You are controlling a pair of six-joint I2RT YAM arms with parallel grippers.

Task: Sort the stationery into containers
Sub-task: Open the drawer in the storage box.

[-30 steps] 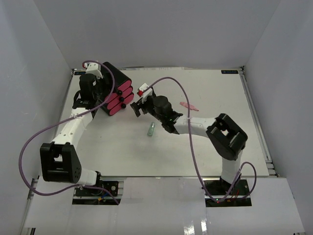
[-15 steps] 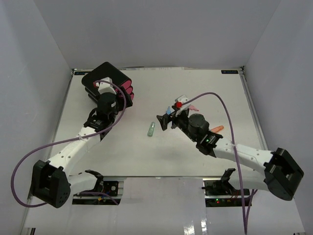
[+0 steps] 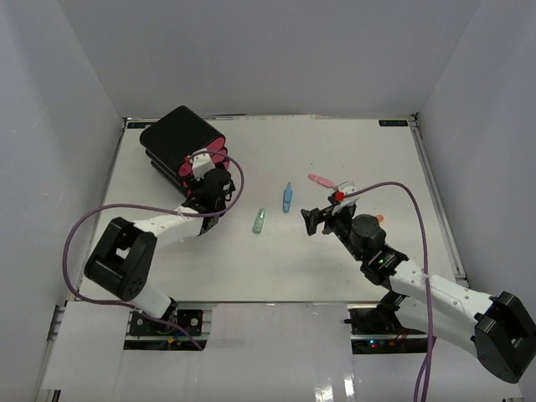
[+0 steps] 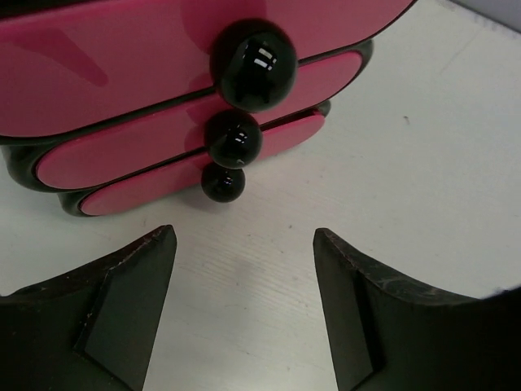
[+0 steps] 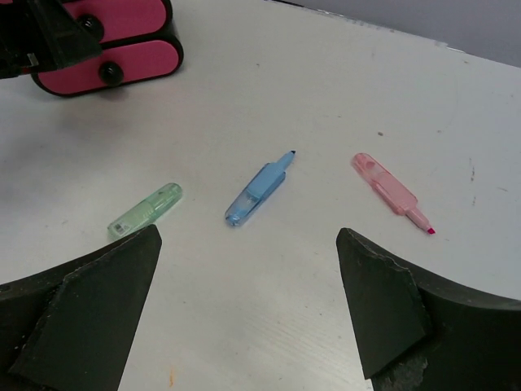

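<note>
Notably, left claw (image 4: 242, 244) and right claw (image 5: 248, 240) gape empty; left may skid off a glossy knob (image 4: 234, 138), shoving the drawers (image 4: 122, 155).

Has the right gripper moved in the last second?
Yes. The right gripper has drawn back rightward and nearer: from beside the drawer box to right of the green highlighter, which stayed put.

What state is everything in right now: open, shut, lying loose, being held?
Top drawer: shut.
Middle drawer: shut.
Bottom drawer: shut.
Green marker: lying flat, not held.
Blue marker: lying flat, tip bare.
Pink marker: lying flat, tip bare.
Left pincer: open, empty, facing the drawers.
Right pincer: open, empty, over the markers.
</note>
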